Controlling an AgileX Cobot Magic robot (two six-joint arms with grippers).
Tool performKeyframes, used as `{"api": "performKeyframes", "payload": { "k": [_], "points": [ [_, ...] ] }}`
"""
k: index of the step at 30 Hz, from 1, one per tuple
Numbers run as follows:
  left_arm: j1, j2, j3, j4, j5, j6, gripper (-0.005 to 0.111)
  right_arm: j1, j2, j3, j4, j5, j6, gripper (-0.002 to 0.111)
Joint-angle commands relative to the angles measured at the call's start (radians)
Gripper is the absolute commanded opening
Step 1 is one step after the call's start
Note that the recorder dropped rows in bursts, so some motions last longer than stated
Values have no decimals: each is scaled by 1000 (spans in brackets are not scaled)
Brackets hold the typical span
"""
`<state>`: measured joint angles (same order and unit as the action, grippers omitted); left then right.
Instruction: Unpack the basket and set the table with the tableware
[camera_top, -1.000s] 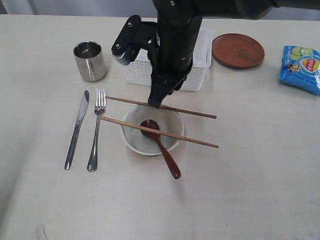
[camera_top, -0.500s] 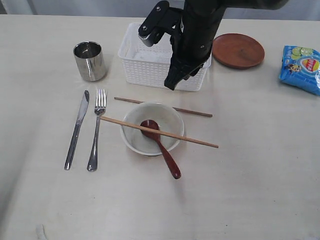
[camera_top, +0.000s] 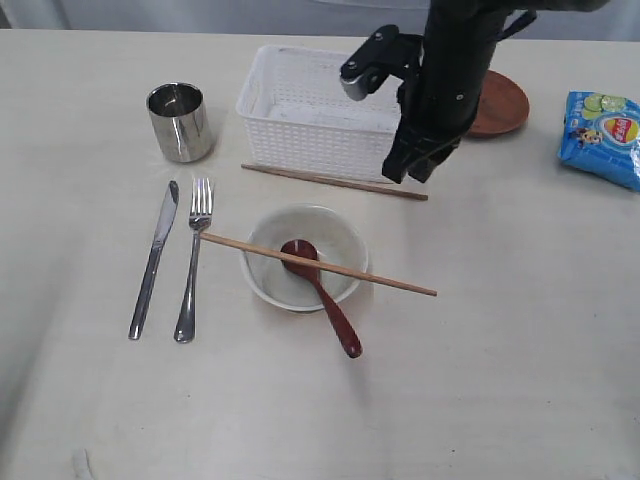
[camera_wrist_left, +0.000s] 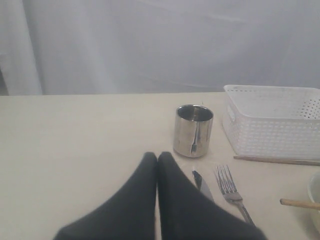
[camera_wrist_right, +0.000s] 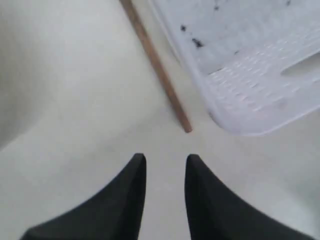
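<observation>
**A:** Where does the basket stand?

**B:** The white lattice basket (camera_top: 310, 150) stands at the far middle of the desk (camera_top: 500, 390), with one long wall facing the bowl. The steel cup (camera_top: 180, 122) stands upright to its left, apart from it. The round brown plate (camera_top: 508, 100) lies to its right, partly hidden behind the right arm (camera_top: 445, 90).

**A:** And the place setting?

**B:** The off-white bowl (camera_top: 268, 278) sits in front of the basket. The red-brown spoon (camera_top: 335, 315) has its head inside the bowl, its handle crossing the rim and its tip on the desk. One chopstick (camera_top: 400, 285) lies across the bowl's rim, overhanging on both sides. Its left end reaches the fork, but I cannot tell whether they touch. The second chopstick (camera_top: 335, 182) lies flat on the desk just beside the basket's front wall, between basket and bowl. The knife (camera_top: 153, 260) and fork (camera_top: 191, 262) lie side by side to the left of the bowl, with the fork nearer to it.

**A:** How do the jaws stand?

**B:** The right jaws point down over the desk near the right end of the second chopstick, off the basket's corner. They are a narrow gap apart, with nothing between them. The left jaws are pressed together and empty, high over the desk, short of the cup, knife and fork. A blue chip bag (camera_top: 603, 135) lies at the right edge, well apart from the rest.
</observation>
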<state>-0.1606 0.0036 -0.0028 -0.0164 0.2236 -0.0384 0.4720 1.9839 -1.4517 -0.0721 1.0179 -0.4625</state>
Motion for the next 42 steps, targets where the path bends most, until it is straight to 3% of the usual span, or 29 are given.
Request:
{"api": "performKeyframes", "payload": {
  "k": [1,8,17,24,32,35,40,42],
  "points": [
    [-1,-4,3,-3,-11,0,0,-53,34,-1,98,56,-159,27],
    [-1,-4,3,-3,-11,0,0,-63,83,-1,103,0,-318,27],
    [-1,-4,3,-3,-11,0,0,-63,148,-1,91,-91,-347,28],
    [-1,-4,3,-3,-11,0,0,-63,152,-1,82,-160,-347,45],
    [-1,-4,3,-3,-11,0,0,-63,196,-1,82,-175,-347,46],
    [-1,-4,3,-3,-11,0,0,-63,205,-1,80,-173,-347,37],
    [-1,-4,3,-3,-11,0,0,-63,203,-1,28,-144,-344,-1],
    [-1,-4,3,-3,-11,0,0,-63,193,-1,7,-128,-337,-1]
  ]
}}
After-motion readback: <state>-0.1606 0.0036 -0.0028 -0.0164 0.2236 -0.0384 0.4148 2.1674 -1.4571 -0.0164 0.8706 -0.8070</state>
